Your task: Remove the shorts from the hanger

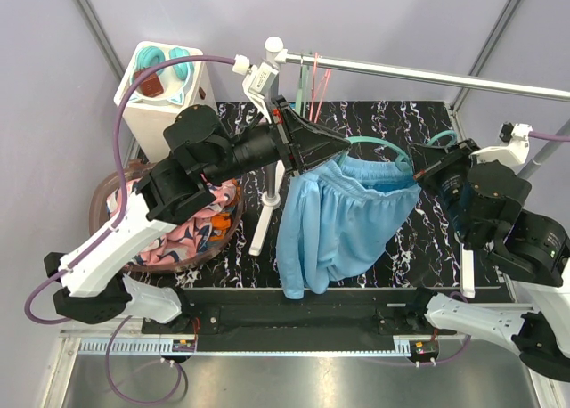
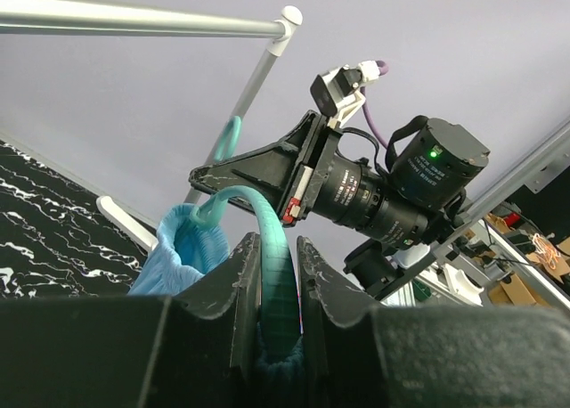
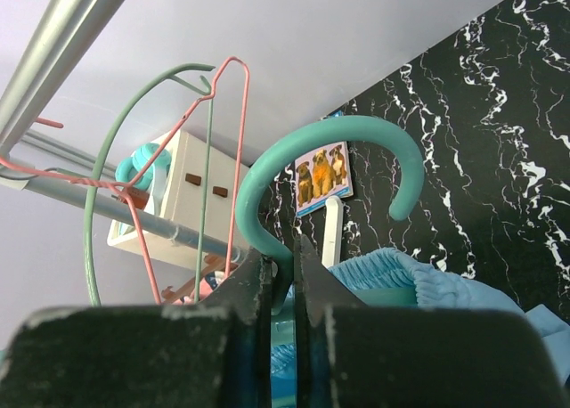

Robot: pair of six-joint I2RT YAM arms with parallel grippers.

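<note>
The plain light blue shorts (image 1: 343, 225) hang from a teal plastic hanger (image 1: 378, 142), held in the air above the black marble mat. My left gripper (image 1: 341, 150) is shut on the hanger's left arm, with blue cloth low between the jaws; in the left wrist view (image 2: 278, 279) the teal bar (image 2: 267, 239) runs up between the fingers beside the bunched waistband (image 2: 191, 248). My right gripper (image 1: 417, 175) is shut on the hanger's neck below its hook (image 3: 338, 136), as the right wrist view (image 3: 283, 279) shows. The pink printed shorts (image 1: 169, 248) and the orange patterned shorts (image 1: 218, 214) lie in a basket.
The round basket (image 1: 100, 199) stands at the left. A metal rail (image 1: 427, 74) crosses the back with thin pink and green wire hangers (image 3: 227, 159) on it. A white post (image 1: 267, 214) stands on the mat. A white box (image 1: 165, 87) sits at the back left.
</note>
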